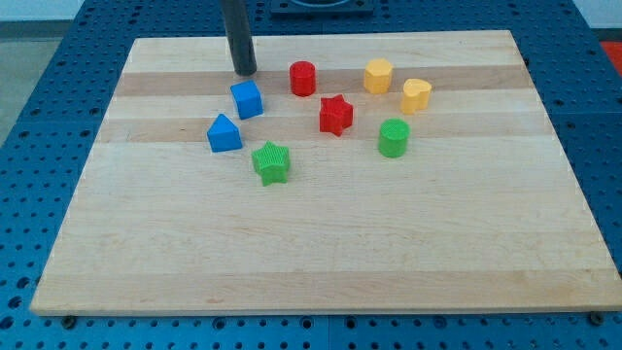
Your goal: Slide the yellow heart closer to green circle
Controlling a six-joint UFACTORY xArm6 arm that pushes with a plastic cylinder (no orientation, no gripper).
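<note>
The yellow heart (417, 94) lies on the wooden board at the upper right. The green circle (394, 138) stands just below it and slightly to the left, a small gap apart. My tip (245, 72) rests on the board near the view's top, left of centre, far to the left of both. It is just above the blue cube (248, 99) and left of the red cylinder (303, 78).
A yellow hexagon (378, 75) sits up-left of the heart. A red star (336, 115) lies left of the green circle. A blue triangular block (224, 133) and a green star (272, 162) lie lower left. The wooden board (311, 253) rests on a blue pegboard table.
</note>
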